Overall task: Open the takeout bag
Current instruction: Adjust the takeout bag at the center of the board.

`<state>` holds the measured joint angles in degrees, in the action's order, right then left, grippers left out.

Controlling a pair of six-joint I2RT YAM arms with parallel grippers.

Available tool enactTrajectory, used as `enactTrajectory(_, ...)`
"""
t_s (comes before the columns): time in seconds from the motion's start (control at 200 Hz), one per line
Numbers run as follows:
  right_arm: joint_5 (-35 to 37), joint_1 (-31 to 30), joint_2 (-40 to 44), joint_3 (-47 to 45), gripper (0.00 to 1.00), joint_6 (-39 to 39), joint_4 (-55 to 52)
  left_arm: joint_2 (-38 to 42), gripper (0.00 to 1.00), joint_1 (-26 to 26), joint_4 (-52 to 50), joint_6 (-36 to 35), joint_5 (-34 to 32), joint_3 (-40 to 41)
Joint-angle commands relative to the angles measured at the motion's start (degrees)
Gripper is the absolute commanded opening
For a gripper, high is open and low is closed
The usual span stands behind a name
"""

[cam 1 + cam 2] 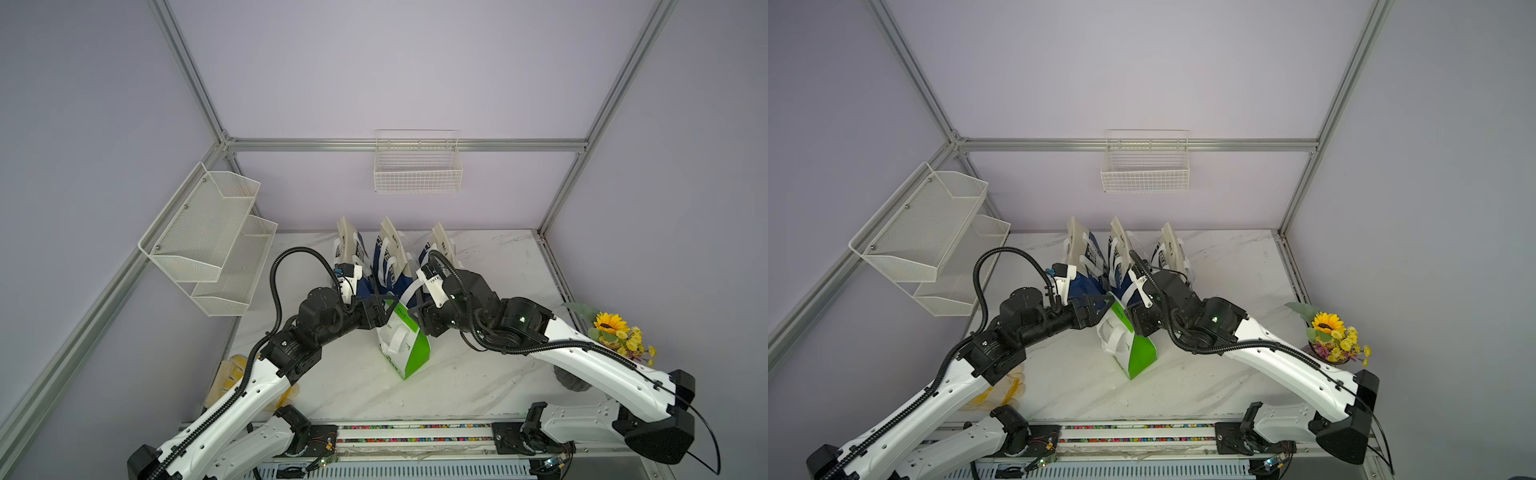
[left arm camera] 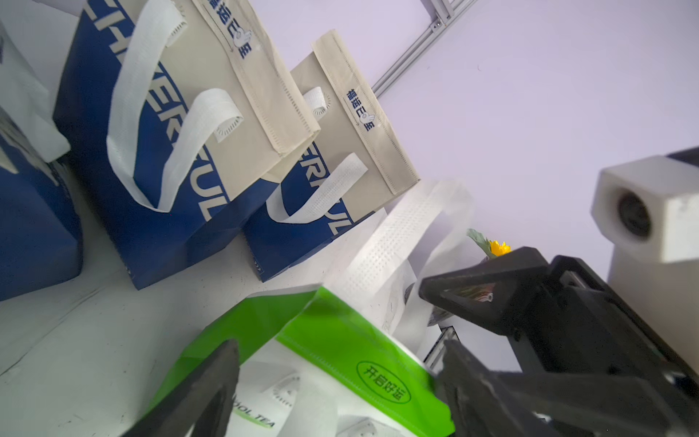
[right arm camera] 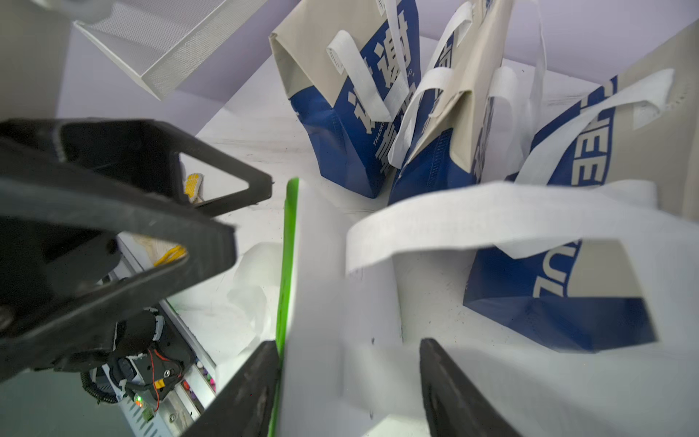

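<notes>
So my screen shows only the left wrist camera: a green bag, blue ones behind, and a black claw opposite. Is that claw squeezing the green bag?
Observer: No. In the right wrist view the right gripper has its jaws apart, with part of the green bag between them.
Operator: And that yellow flower, is it alone?
Observer: No. In a top view the sunflower stands in a bunch with small yellow flowers at the right edge of the table.
Operator: Anything on the walls?
Observer: A white wire basket hangs on the back wall.
</notes>
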<state>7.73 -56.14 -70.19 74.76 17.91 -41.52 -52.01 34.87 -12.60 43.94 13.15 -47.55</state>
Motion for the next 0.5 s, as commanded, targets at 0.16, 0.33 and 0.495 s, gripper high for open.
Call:
enactTrajectory(0.16,14.4,-8.5,5.4,-6.1,0.74,11.9,0.9,-3.0,0.84,-0.2,6.3,-0.6,2.7,0.3)
enactTrajectory(0.33,12.9,-11.1,7.9,-13.3,0.69,17.0,8.0,-3.2,0.83,-0.3,6.3,-0.6,1.5,1.1)
enactTrajectory(0.495,9.6,-11.0,3.7,-16.7,0.46,18.8,17.8,-2.8,0.83,-0.6,5.6,-0.6,-0.4,1.3)
